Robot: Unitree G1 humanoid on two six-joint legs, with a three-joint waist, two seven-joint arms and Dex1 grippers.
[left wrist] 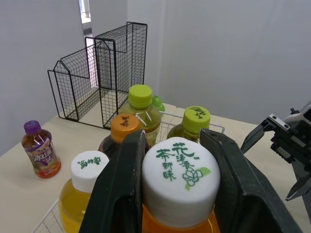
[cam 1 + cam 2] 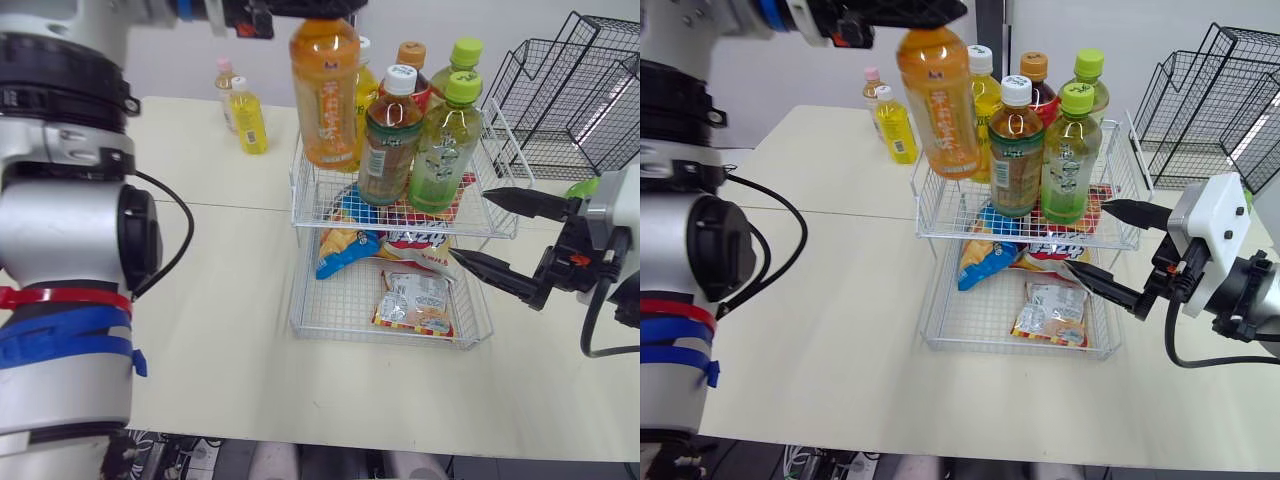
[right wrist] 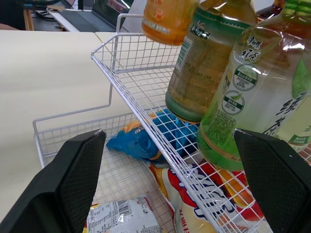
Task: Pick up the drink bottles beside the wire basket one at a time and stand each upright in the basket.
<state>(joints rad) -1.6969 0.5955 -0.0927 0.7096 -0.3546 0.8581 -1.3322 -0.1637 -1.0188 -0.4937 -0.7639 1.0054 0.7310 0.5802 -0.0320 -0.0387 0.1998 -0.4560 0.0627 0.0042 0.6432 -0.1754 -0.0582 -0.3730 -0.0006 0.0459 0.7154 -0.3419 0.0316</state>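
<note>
A tall orange drink bottle (image 2: 325, 90) hangs upright over the left end of the white wire basket's upper tier (image 2: 505, 215). My left gripper (image 1: 176, 143) is shut on its neck, just under the white cap (image 1: 180, 182). Several bottles stand upright in that tier, among them a brown tea bottle (image 2: 390, 140) and a green tea bottle (image 2: 445, 150). Two small bottles stand on the table left of the basket, one yellow (image 2: 248, 118) and one with a pink cap (image 2: 226, 85). To the right of the basket my right gripper (image 2: 500, 235) is open and holds nothing.
Snack bags (image 2: 415, 300) lie in the basket's lower tier. A black wire rack (image 2: 580, 90) stands at the back right. A small purple-capped bottle (image 1: 41, 150) stands on the table near that rack. Bare table stretches left and in front of the basket.
</note>
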